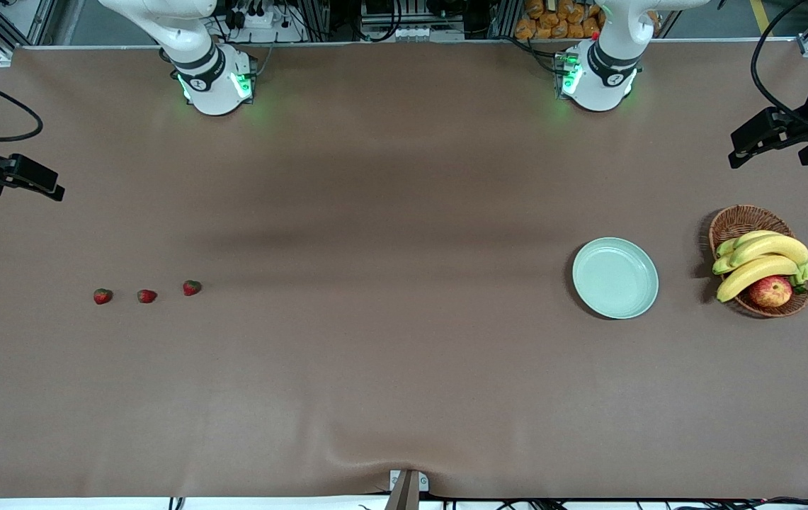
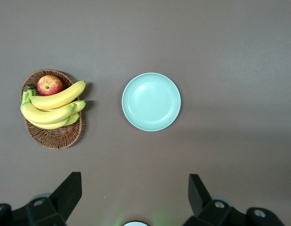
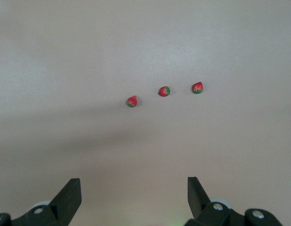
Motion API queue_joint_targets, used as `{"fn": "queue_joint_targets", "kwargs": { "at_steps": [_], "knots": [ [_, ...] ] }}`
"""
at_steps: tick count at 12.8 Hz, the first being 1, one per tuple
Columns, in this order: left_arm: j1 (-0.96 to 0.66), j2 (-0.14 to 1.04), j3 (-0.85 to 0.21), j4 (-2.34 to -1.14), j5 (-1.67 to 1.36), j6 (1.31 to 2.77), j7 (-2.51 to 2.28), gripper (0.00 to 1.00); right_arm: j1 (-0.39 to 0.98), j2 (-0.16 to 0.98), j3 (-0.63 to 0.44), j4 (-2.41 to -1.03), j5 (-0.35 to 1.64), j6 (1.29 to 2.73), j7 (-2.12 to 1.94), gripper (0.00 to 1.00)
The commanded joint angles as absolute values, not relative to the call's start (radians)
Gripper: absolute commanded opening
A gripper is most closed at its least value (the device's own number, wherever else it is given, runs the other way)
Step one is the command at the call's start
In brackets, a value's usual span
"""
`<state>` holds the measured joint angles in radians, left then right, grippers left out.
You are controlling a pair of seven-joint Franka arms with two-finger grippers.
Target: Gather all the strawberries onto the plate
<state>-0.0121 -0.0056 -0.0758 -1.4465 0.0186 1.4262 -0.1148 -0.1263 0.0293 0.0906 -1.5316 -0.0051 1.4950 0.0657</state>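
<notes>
Three small red strawberries lie in a row on the brown table toward the right arm's end: one [image 1: 103,296], a middle one [image 1: 146,296] and a third [image 1: 192,287]. The right wrist view shows the same strawberries [image 3: 164,91] far below. The mint-green plate [image 1: 615,277] lies bare toward the left arm's end, and the left wrist view looks down on the plate [image 2: 151,101]. My right gripper [image 1: 55,190] hangs open high over its end of the table, empty [image 3: 134,188]. My left gripper [image 1: 738,152] hangs open high over its own end, empty [image 2: 135,188].
A brown wicker basket [image 1: 743,216] with bananas [image 1: 765,258] and a red-yellow apple [image 1: 770,290] stands beside the plate, closer to the table's end. A wide stretch of bare brown table separates the strawberries from the plate.
</notes>
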Motion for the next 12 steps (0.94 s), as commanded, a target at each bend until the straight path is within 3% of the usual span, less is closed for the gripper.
{"fn": "queue_joint_targets", "kwargs": {
  "at_steps": [1,12],
  "knots": [
    [0.002,-0.014,-0.086,-1.434,0.023,1.405,-0.098,1.0,-0.141,0.006,0.107,-1.555,-0.023,1.506,0.075,1.0],
    [-0.003,-0.018,-0.084,-1.436,0.021,1.408,-0.107,1.0,-0.144,0.008,0.107,-1.559,-0.023,1.502,0.069,1.0]
  ]
}}
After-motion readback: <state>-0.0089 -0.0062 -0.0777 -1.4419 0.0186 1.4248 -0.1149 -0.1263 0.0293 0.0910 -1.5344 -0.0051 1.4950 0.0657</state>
